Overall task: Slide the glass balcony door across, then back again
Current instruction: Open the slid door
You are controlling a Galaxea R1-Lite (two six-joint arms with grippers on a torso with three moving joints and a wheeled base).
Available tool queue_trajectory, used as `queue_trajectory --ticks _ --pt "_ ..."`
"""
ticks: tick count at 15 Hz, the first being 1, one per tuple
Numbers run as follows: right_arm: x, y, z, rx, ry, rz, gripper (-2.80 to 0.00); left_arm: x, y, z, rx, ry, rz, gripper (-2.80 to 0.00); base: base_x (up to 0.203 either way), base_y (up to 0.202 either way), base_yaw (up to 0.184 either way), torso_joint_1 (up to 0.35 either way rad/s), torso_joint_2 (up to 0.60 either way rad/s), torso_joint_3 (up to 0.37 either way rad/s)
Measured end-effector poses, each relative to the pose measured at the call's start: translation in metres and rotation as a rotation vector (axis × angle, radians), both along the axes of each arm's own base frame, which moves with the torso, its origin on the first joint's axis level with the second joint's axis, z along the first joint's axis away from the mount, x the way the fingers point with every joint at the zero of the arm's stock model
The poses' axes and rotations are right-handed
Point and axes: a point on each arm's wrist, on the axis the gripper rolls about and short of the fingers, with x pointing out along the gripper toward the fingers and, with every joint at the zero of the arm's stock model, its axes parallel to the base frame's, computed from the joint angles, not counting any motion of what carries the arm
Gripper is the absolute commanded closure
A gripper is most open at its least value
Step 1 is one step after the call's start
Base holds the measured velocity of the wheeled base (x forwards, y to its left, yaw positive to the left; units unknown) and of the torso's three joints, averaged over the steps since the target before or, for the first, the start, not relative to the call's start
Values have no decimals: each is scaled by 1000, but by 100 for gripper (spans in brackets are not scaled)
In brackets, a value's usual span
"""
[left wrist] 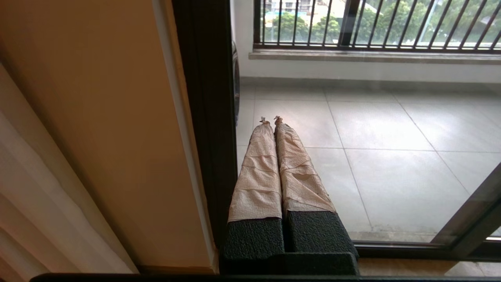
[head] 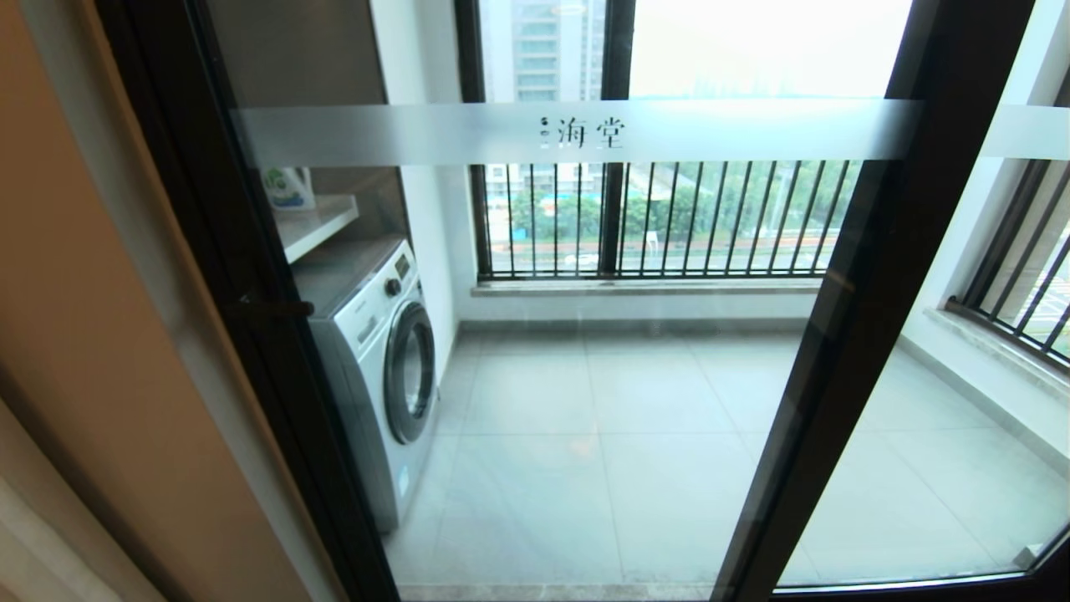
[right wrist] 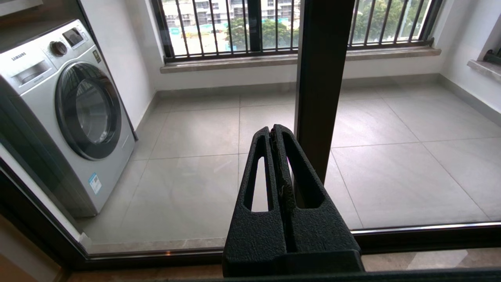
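The glass balcony door (head: 535, 351) stands shut in front of me, its dark left frame against the beige wall (head: 92, 334), its frosted band (head: 577, 132) with the two characters running across the upper glass and its small dark handle (head: 272, 308) on that left frame. My left hand (left wrist: 270, 118) hangs just beside the door's left frame, its paper-wrapped fingers (left wrist: 258, 172) pressed together on nothing. My right hand (right wrist: 273, 131) sits just before the door's right upright, closed and empty too. Behind the glass, a washing machine (head: 384, 368) stands left of the barred window (head: 652, 217).
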Motion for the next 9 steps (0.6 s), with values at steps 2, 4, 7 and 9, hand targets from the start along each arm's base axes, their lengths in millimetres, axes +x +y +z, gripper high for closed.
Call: queue_trajectory --ticks 2,4,7,9 --pt "0 0 0 -1 0 0 0 0 0 0 0 0 0 0 0 0 0 0 0 0" --pt "0 0 0 -1 0 0 0 0 0 0 0 0 0 0 0 0 0 0 0 0" --pt "0 0 0 -1 0 0 0 0 0 0 0 0 0 0 0 0 0 0 0 0" --pt "0 0 0 -1 0 0 0 0 0 0 0 0 0 0 0 0 0 0 0 0"
